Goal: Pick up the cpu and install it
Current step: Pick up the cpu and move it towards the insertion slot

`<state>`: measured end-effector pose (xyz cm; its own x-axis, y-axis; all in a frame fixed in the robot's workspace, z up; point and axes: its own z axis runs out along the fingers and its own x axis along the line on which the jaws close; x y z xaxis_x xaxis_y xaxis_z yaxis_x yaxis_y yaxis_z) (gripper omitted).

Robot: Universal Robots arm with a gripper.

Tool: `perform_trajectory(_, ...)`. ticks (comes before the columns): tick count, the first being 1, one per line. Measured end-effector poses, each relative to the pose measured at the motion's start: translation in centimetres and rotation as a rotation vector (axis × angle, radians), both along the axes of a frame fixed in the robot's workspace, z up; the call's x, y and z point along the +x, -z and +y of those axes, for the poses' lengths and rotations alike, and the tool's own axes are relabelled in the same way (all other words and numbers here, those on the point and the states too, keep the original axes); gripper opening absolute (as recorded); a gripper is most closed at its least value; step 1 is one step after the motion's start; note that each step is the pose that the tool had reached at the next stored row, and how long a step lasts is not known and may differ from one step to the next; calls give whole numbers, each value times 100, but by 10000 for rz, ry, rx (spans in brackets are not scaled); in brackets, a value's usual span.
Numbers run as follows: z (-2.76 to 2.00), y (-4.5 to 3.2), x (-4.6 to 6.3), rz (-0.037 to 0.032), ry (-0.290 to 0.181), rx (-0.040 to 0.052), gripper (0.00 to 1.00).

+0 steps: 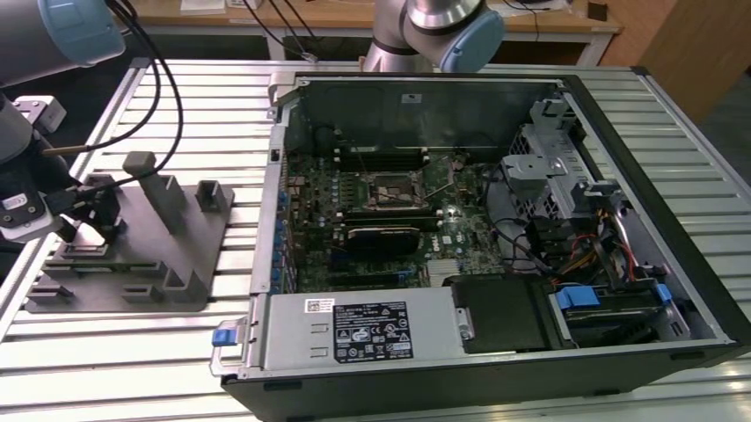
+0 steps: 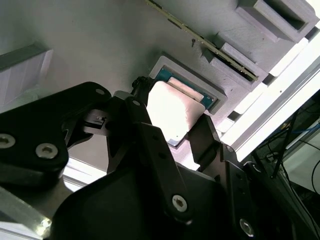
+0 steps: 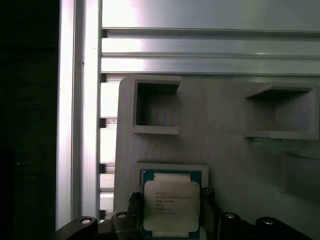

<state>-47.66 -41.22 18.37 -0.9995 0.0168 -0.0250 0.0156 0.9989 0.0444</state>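
Found cpu (image 3: 171, 206) seated in recess of grey fixture tray (image 1: 193, 255), at 9 o'clock from open computer case (image 1: 423, 110) in exterior view. Noted gripper (image 2: 172, 117) straddling cpu in both wrist views. Cannot tell whether clenched or released.

exterior: high, overlooking table (image 1: 141, 352) | both wrist views: close above cpu (image 3: 171, 205) in fixture tray (image 3: 225, 130)

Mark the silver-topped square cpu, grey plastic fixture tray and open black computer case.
silver-topped square cpu (image 3: 171, 207), first wrist view, lid centre.
grey plastic fixture tray (image 3: 220, 150), first wrist view, bare flat face.
open black computer case (image 1: 493, 382), exterior view, near wall.
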Motion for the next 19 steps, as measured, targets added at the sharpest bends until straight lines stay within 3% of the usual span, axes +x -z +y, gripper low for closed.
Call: perform_trajectory(19, 0, 5, 1, -5, 0, 3, 55)
